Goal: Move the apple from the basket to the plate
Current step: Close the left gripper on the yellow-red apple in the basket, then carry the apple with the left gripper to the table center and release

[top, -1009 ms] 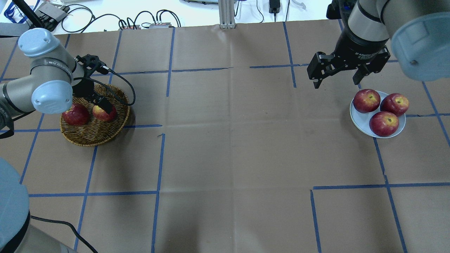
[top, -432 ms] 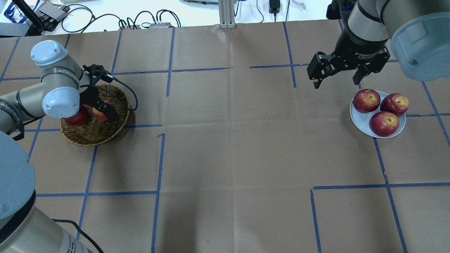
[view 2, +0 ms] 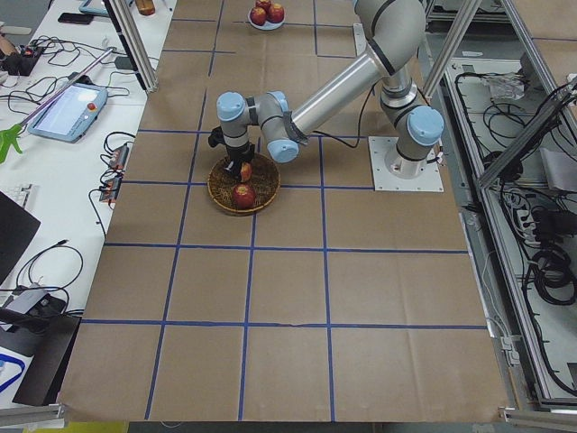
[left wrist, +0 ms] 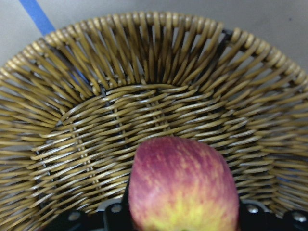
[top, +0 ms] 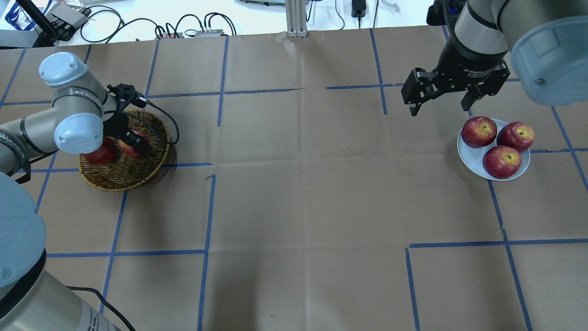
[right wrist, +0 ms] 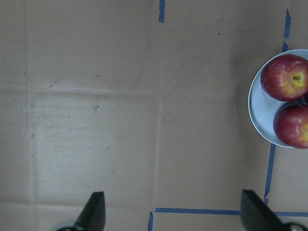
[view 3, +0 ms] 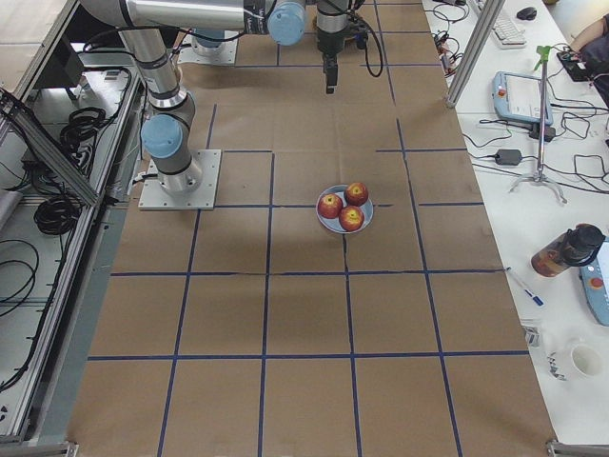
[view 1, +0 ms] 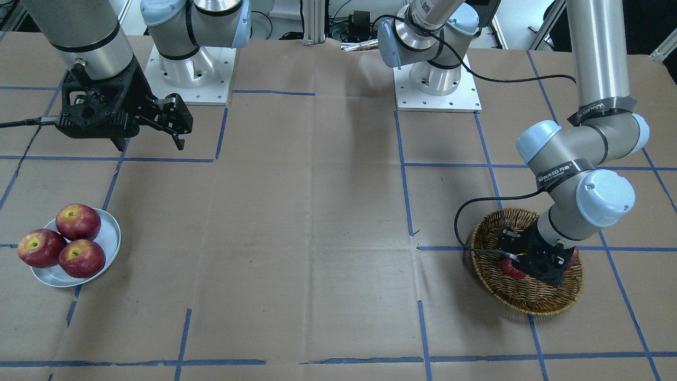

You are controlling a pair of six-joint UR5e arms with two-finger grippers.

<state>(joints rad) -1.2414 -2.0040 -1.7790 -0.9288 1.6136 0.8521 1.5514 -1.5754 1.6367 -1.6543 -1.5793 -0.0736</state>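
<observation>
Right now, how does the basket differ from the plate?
The basket is brown woven wicker; the plate is smooth and pale. The basket holds the apple and a darker one; the plate carries three apples. The left gripper is down inside the basket at the apple; the right gripper hangs open over bare table beside the plate. Both are round.
</observation>
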